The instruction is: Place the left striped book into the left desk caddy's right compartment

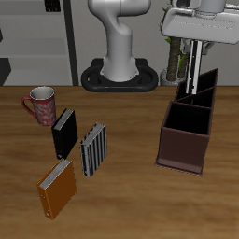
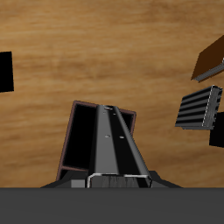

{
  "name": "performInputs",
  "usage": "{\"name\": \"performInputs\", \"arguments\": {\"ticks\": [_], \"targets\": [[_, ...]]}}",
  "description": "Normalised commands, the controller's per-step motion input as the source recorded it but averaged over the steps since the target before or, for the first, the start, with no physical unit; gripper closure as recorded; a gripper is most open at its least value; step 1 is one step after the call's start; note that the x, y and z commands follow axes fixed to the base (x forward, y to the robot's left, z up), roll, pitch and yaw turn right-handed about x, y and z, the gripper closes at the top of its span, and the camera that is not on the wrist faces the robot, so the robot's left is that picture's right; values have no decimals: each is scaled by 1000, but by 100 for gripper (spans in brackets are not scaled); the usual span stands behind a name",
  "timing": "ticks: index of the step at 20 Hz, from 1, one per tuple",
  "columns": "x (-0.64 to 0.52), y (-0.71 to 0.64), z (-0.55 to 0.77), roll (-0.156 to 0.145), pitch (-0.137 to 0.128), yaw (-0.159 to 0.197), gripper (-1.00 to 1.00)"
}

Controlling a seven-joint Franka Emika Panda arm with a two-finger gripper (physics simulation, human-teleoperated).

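Held striped book hung over the caddy, not yet released.

Pincer clamped on the left striped book, carried upright directly above the left desk caddy at about 2 o'clock on the tabletop. Lift and carry judged done; lowering into the right compartment and letting go left. Book's bottom edge possibly already inside the far cell, though hard to tell. Second striped book stood upright near centre, beside black book, orange book, mug.
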Motion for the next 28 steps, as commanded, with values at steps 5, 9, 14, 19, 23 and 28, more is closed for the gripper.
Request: {"name": "performInputs", "arguments": {"ticks": [5,9,14,19,23,28], "targets": [[-66,129,93,20,1,-5,100],[-28,-11,93,-1,2,-25,100],[55,-24,-9,-9,6,-15,100],[40,92,-51,18,14,-27,100],[40,216,-18,25,9,5,100],[5,154,-22,29,2,-5,100]]}}
